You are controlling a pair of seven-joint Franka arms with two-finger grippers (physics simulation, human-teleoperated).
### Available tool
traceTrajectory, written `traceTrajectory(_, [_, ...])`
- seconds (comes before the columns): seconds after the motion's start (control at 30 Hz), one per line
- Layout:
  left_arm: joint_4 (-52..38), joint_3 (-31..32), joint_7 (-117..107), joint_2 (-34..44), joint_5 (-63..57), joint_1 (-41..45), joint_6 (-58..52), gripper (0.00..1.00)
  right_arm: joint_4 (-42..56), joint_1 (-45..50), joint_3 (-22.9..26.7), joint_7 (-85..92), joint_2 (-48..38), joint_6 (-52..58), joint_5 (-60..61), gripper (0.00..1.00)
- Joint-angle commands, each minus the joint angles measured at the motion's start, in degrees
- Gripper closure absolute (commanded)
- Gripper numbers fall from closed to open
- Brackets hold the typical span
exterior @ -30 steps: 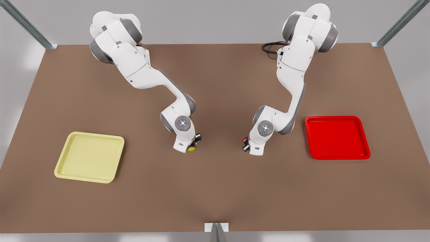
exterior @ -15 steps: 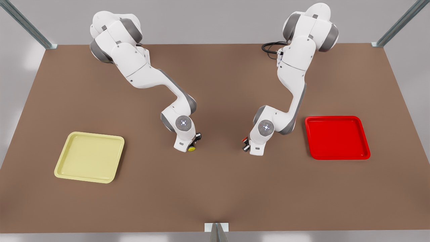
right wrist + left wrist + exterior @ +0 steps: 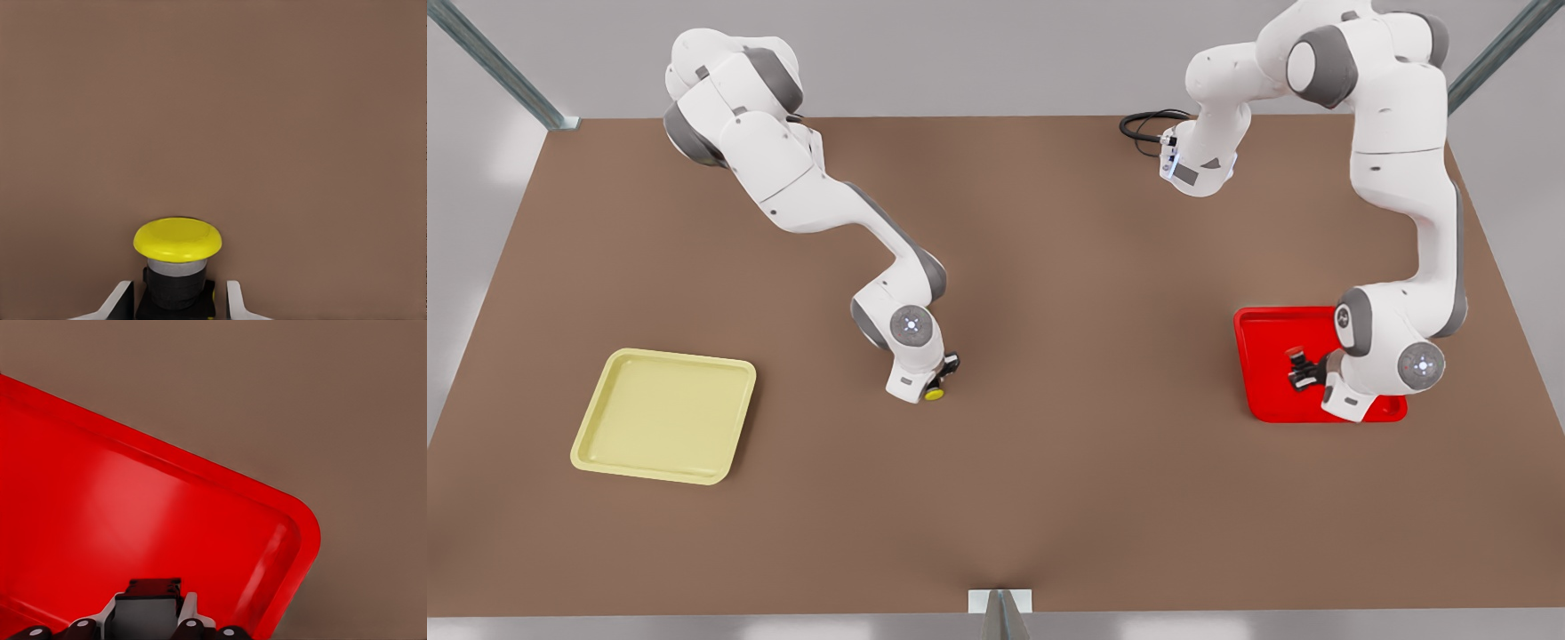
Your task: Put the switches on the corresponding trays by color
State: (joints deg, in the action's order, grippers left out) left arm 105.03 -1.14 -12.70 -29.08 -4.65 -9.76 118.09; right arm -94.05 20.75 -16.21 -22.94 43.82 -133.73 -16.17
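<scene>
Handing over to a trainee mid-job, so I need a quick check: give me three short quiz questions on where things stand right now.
1. True or false: the yellow tray already holds a switch.
2. The left tool is above: A) the red tray; B) the bare tabletop; C) the yellow tray.
3. Fill in: the right tool is at the yellow switch, which sits on the ____.
Key: 1 false; 2 A; 3 table.
</scene>
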Motion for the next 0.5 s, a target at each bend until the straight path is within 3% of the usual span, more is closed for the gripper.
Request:
traceTrajectory(0.0, [0.00,0.00,1.08,-0.01,-0.79,-0.34,-0.31,0.51,-0.08,-0.01,0.04,0.00,0.03,-0.04,0.00,0.39])
traceTrajectory(0.03, [0.00,0.00,4.35,-0.36,-1.59,-1.93,-2.60,0.50,-0.17,-0.01,0.04,-0.08,0.04,-0.04,0.00,0.39])
traceTrajectory(0.07, [0.00,0.00,4.62,-1.15,-1.59,-2.02,-2.78,0.00,-0.17,-0.01,-0.05,-0.08,0.12,-0.04,0.00,0.41])
traceTrajectory(0.47, [-2.45,0.08,3.65,-0.02,-1.59,-1.67,-4.97,0.00,-0.17,-0.09,-0.05,0.00,-0.32,0.76,0.00,0.43])
